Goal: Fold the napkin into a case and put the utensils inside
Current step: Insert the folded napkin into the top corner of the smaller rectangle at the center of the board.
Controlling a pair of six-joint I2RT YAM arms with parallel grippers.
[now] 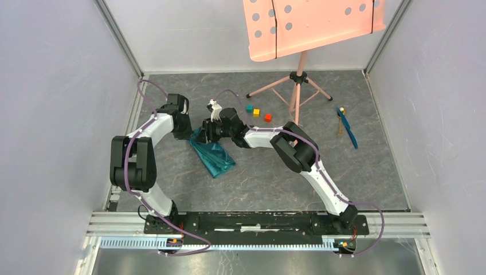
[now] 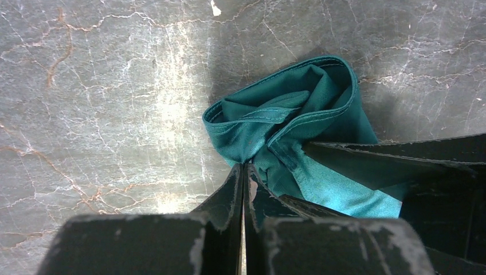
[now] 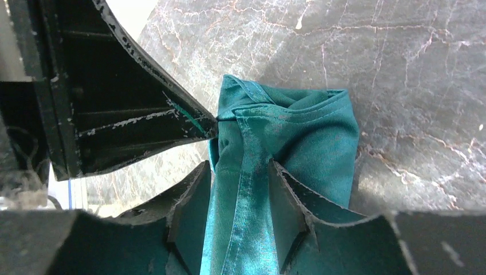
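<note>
Left of the middle of the table (image 1: 286, 189), busy with the folding step: napkin (image 1: 213, 153) bunched up, not yet folded neat. Pinched tight at one fold by the shut left gripper (image 2: 245, 169). Lying loose between the parted jaws of the right gripper (image 3: 239, 172). Next, need to spread and flatten the cloth, then fetch the utensils (image 1: 347, 129), well apart on the right. Nothing tucked inside the cloth

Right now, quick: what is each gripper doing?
Left gripper: jaws shut, pinching an edge of the napkin.
Right gripper: jaws open, with the napkin running between them.
</note>
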